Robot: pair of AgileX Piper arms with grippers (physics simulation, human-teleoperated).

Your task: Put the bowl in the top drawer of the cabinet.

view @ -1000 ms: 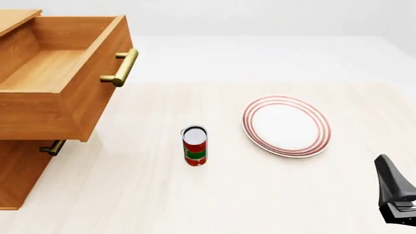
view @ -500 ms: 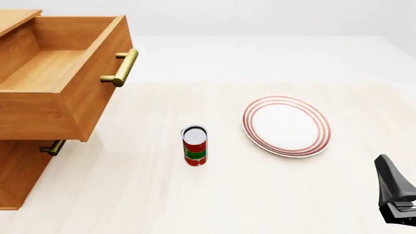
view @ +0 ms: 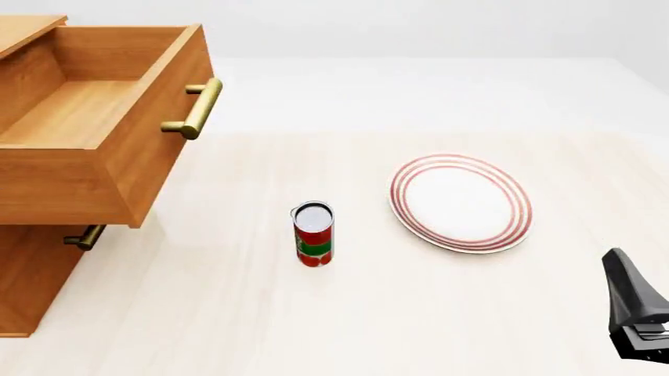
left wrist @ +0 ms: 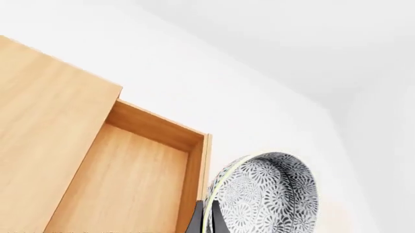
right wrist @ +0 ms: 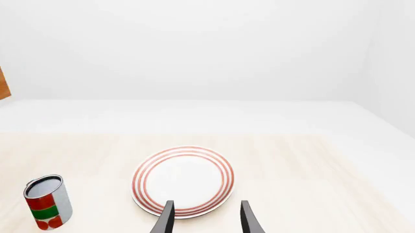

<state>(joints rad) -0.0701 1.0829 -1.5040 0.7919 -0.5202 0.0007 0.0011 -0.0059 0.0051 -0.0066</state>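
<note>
In the left wrist view my left gripper (left wrist: 206, 221) is shut on the rim of the bowl (left wrist: 269, 194), a white bowl with a dense grey-blue floral pattern, held tilted on edge. It hangs just beside the open top drawer (left wrist: 155, 127), outside its side wall. The front view shows the top drawer (view: 157, 149) pulled far out of the cabinet (view: 31, 274), its inside bare; the bowl and left gripper are out of that view. My right gripper (right wrist: 206, 221) is open with nothing between its fingers, low at the table's right edge (view: 634, 313).
A flat red-ringed white plate (view: 460, 202) lies right of centre, just ahead of the right gripper (right wrist: 183, 180). A red, green and white can (view: 313, 233) stands upright mid-table. The lower drawer's brass handle (view: 84, 236) shows under the open drawer.
</note>
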